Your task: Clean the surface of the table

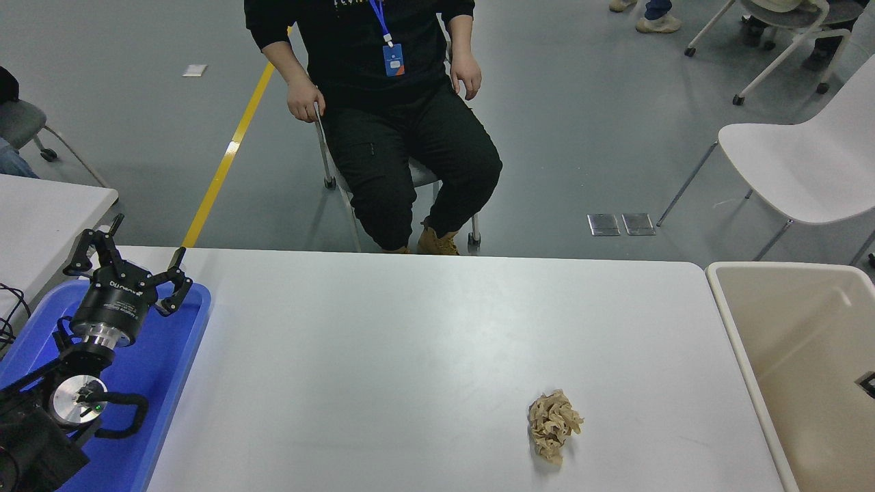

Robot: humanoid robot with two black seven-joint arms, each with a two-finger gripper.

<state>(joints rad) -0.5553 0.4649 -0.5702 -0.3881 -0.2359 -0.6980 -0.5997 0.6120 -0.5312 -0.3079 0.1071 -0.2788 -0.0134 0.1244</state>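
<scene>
The table surface (410, 355), matte white with rounded far corners, fills most of the lower half of the head view; its near edge is cut off by the bottom of the picture. At its right end stands a beige bin (745, 342), of which only the left part shows, the rest running off the right and bottom edges. A small black object (867, 384) pokes in at the right edge over the bin; too little of it shows to tell what it is, so the right tool cannot be made out at all.

Beyond the far edge a person (403, 137) in black sits on a chair, cut off at the top of the picture, the feet partly hidden behind the table's edge. A white chair (800, 171) stands on the floor at the far right, and the corner of a second white table (48, 212) shows at the left.

A blue tray (171, 369) lies along the table's left end, partly covered by the left arm (41, 424). The left tool (128, 265) hangs over the tray's far end with its fingers spread wide apart, holding nothing.

A crumpled brown paper wad (554, 425) lies alone on the table surface toward the near right, well apart from the bin and the tray.
</scene>
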